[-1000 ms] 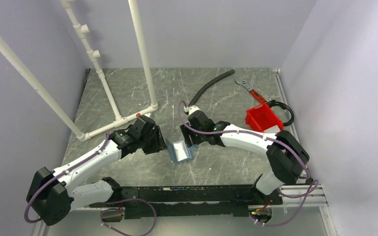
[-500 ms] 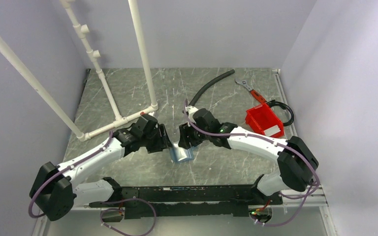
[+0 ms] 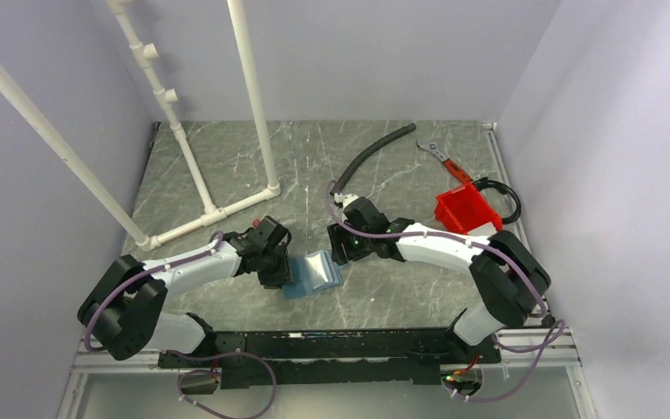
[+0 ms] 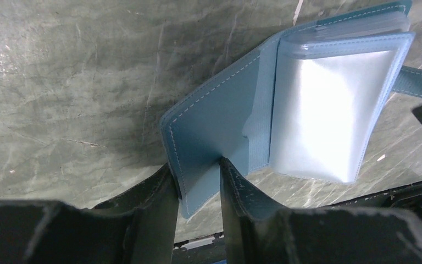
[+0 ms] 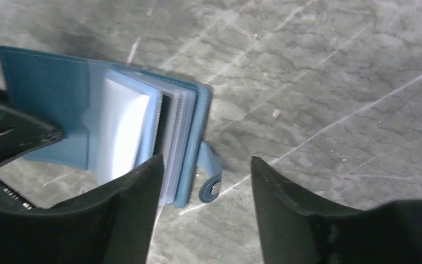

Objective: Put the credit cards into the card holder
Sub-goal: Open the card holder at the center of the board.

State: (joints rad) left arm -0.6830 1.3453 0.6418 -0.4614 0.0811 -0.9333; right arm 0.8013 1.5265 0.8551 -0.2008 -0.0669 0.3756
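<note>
The blue card holder (image 3: 314, 273) lies open on the desk (image 3: 401, 297), about midway between the left and right edges and toward the near edge, right between the two arms. The left gripper (image 4: 199, 181) has it: jaws almost closed, pinching the corner of the left-hand cover, which looks tilted up off the stone. The right gripper (image 5: 205, 164) holds nothing; its jaws are spread wide and hang low at the holder's right edge, with the snap strap (image 5: 211, 186) poking into the gap between them. Here's the relation that counts: the holder spreads left to right, its spine runs roughly near to far, and the fan of clear sleeves (image 4: 324, 110) rises from that spine just to the left of the open right jaws. The right arm is the free one and sits right next to the sleeves, so I'd expect it to do the feeding while the left keeps the cover pinned open. As for the credit cards, no loose one shows anywhere. A dark sliver between two sleeves in the right wrist view could be a card or only shadow; I can't tell. Which edge of the sleeves is the open one isn't clear either. No brand, label or readable writing appears on the holder.
</note>
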